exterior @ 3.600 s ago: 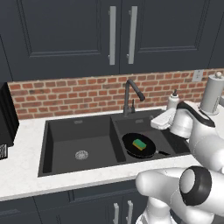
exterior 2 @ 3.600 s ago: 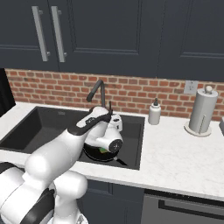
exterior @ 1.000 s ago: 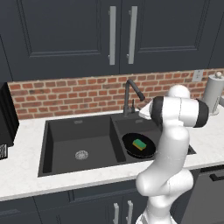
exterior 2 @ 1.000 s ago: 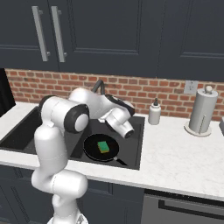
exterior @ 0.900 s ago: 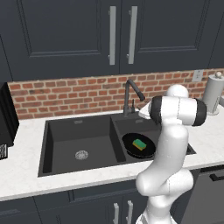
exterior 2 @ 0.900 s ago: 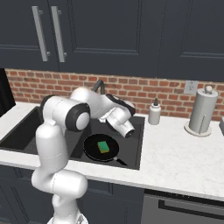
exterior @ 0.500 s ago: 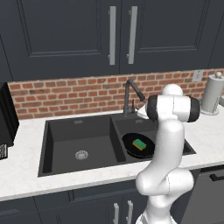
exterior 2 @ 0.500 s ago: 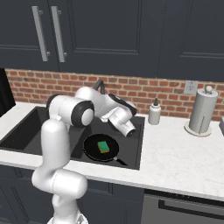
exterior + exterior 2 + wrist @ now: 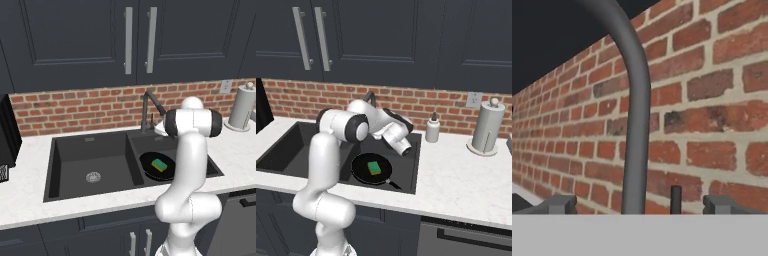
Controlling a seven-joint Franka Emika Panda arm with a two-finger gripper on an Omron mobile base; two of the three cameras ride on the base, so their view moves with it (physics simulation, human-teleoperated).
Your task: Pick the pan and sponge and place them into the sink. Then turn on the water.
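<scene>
The gripper [image 9: 640, 204] is spread wide and holds nothing; in the hand view its two grey fingertips [image 9: 559, 204] stand well apart at the bottom edge, with the curved neck of the faucet [image 9: 636, 125] rising between them and a short dark lever [image 9: 676, 199] just right of the neck, both set against the brick wall [image 9: 712, 115]. From the base views the hand sits behind the right basin, close to the faucet and above the sink [image 9: 90, 145]. The pan [image 9: 156, 166] lies in the right basin with the sponge [image 9: 159, 164] resting on it, so placing appears complete and the water is not yet running; no stream is seen. Judged risks: the fingers straddle the neck rather than the lever, so closing here would likely clamp the wrong part and leave the tap off. The lever is thin and off centre, and a sideways push could slip past it or strike the neck. The wall lies near beyond the faucet; overshoot forward could drive the fingertips into the brick. The soap bottle [image 9: 431, 128] stands on the counter [image 9: 466, 175] beside the sink and could be knocked by a wide elbow swing.
</scene>
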